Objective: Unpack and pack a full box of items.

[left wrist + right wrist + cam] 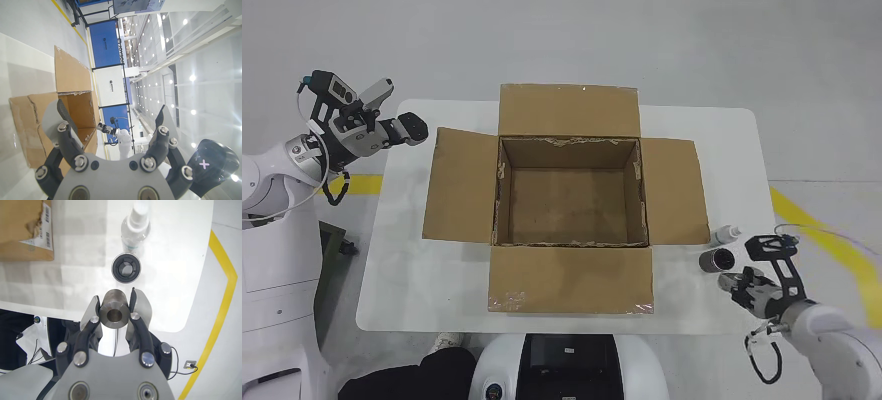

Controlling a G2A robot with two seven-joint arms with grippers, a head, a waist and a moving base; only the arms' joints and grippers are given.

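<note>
An open cardboard box [570, 205] stands in the middle of the white table [392, 290], flaps spread, its inside bare. My right gripper [115, 294] is shut on a hollow grey metal cylinder [113, 311], held just above the table near the front right corner [739, 283]. Just beyond it on the table are a black open-topped cylinder and a clear spray bottle [135, 230] [727, 234]. My left gripper [111, 106] [407, 128] hangs open and empty off the table's far left corner, facing the box [75, 106].
The box's right flap [675, 190] reaches close to the bottle and the black piece. The near flap [570, 278] covers the table's front middle. Yellow floor tape [223, 298] runs past the table's right side.
</note>
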